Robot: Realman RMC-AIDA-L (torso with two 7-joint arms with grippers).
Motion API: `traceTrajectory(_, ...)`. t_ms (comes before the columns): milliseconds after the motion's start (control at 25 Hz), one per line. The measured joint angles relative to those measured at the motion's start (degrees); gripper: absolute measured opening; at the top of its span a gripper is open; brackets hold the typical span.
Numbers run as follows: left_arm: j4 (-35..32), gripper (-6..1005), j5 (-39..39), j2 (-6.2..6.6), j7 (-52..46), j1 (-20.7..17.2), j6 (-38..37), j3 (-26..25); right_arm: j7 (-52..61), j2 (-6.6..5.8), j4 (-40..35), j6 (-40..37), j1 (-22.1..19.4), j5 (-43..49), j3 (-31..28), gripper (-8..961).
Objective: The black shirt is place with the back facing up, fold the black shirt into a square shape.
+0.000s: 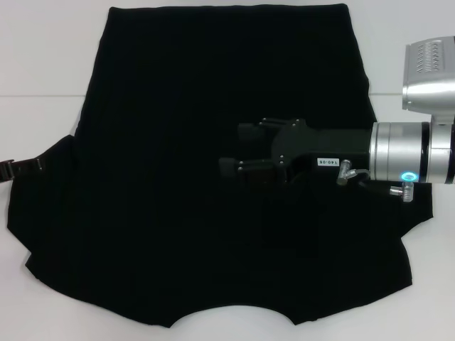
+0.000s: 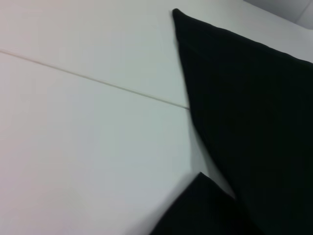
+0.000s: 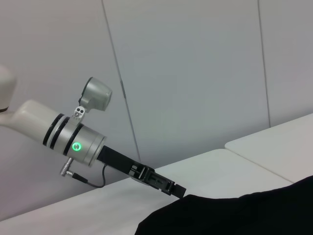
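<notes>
A white tabletop [image 1: 43, 64], crossed by a thin seam, is carrying the black shirt [image 1: 178, 142]. The shirt is lying spread flat, its sleeves reaching toward both side edges.

Left end effector [image 1: 8, 169] mostly cut off by edge.

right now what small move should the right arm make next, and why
Probably keep the right gripper still. It sits over the middle of the black shirt, which lies flat and unfolded, holding nothing, while the left gripper sits at the opposite sleeve.
</notes>
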State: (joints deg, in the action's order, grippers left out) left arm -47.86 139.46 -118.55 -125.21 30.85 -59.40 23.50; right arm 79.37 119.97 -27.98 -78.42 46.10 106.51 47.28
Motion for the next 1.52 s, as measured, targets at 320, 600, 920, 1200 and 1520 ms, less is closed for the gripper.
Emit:
traceTrajectory(320,0.54,932,2.02,-0.29,-0.33,-0.10,2.43,0.79,0.00,0.00,0.03,-0.04,0.13,0.00,-0.01,900)
traceTrajectory(600,0.66,932,2.84,-0.72,-0.06,0.00,2.46,0.97,0.00,0.00,0.03,0.01,0.20,0.01,-0.14,900)
traceTrajectory(920,1.21,932,3.00,-0.76,-0.14,0.06,3.95,2.19,0.00,0.00,0.02,0.03,0.22,0.01,-0.31,900)
traceTrajectory(1200,1.39,932,3.06,-0.80,-0.09,0.09,4.70,2.16,0.00,0.00,-0.08,0.03,0.22,0.01,-0.36,900)
traceTrajectory(1520,2.04,932,3.19,-0.80,-0.02,0.28,5.85,2.24,0.00,0.00,-0.30,0.03,0.22,0.01,-0.35,900)
